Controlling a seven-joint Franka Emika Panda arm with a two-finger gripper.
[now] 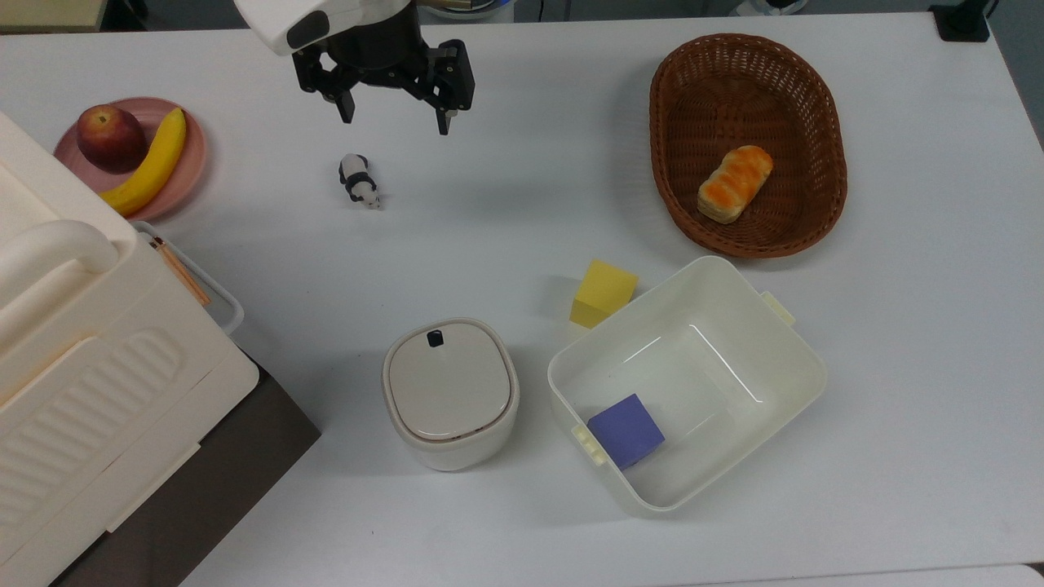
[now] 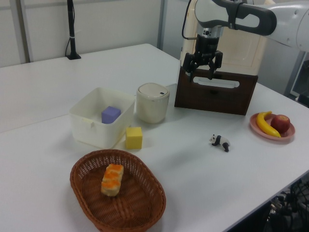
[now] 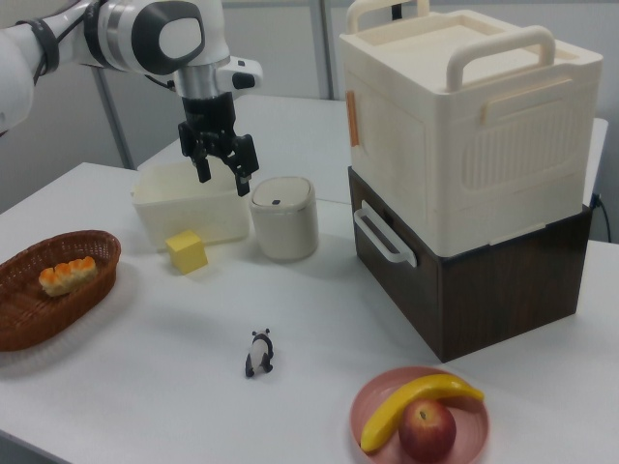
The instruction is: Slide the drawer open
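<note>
We judged that the task stood at its very first step: the approach. The gripper (image 1: 394, 112) hung in the upper middle of the top view, above the white surface (image 1: 506, 244), its jaws spread wide and holding nothing. The drawer (image 3: 440, 280) sat closed at the right of the right view, a dark brown box under the cream cabinet (image 3: 464, 126), with its white loop handle (image 3: 383, 235) facing toward the right view's left. Gripper and handle were well apart, so no contact had been made.

For the next move, we reckoned the arm would need to travel toward the handle, drop to its height, and turn so the jaws straddled the loop before closing and pulling straight out along the drawer's line.

The views differed in what they gave us. The top view, where the cabinet filled the lower left corner, showed us the handle (image 1: 200, 281) only as a thin rim jutting from beneath the cream top, and nothing of the dark front face. The left view showed that front squarely in the upper right, with the handle (image 2: 216, 83) across it, but the gripper (image 2: 202, 73) overlapped it there, which hid the true gap. The right view made that gap plain, placing the gripper (image 3: 221, 171) over by the white tub (image 3: 184, 208) and the lidded pot (image 3: 283, 217).
</note>
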